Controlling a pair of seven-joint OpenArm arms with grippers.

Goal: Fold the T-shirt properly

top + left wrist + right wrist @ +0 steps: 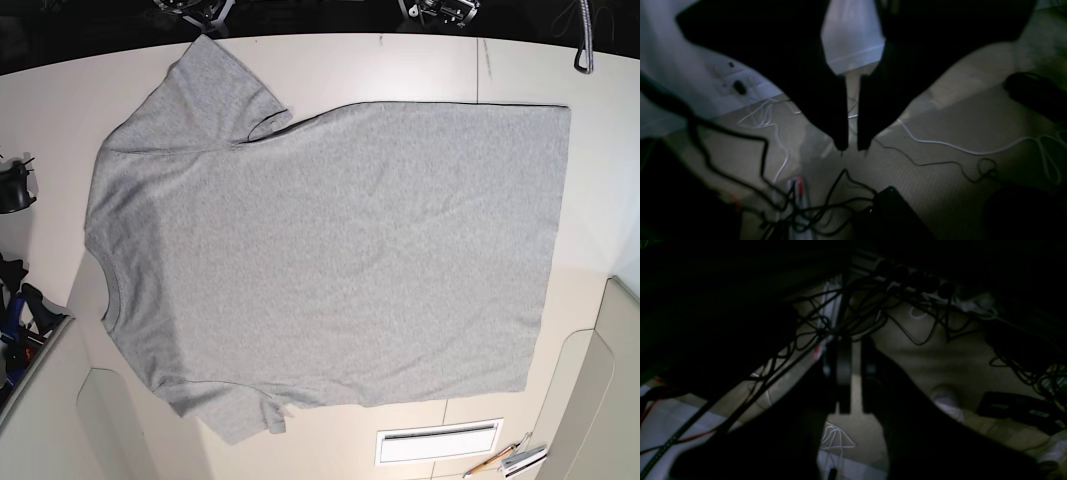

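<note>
The heather-grey T-shirt (330, 260) lies flat on the white table (400, 60) in the base view, plain side up. Its ribbed neck (105, 290) points left, the hem (555, 250) right, and both sleeves are spread out. Both grippers just show at the top edge of the base view. In the left wrist view my left gripper (852, 148) hangs over the floor, away from the shirt, with only a narrow slit between its fingers and nothing in it. My right gripper (856, 343) looks the same in the dim right wrist view.
A white slotted plate (438, 441) and some pens (510, 460) lie at the table's near edge. Dark gear (15, 190) sits off the left edge. Below the arms are tangled cables (940, 143), a black box (893, 213) and a power strip (970, 303).
</note>
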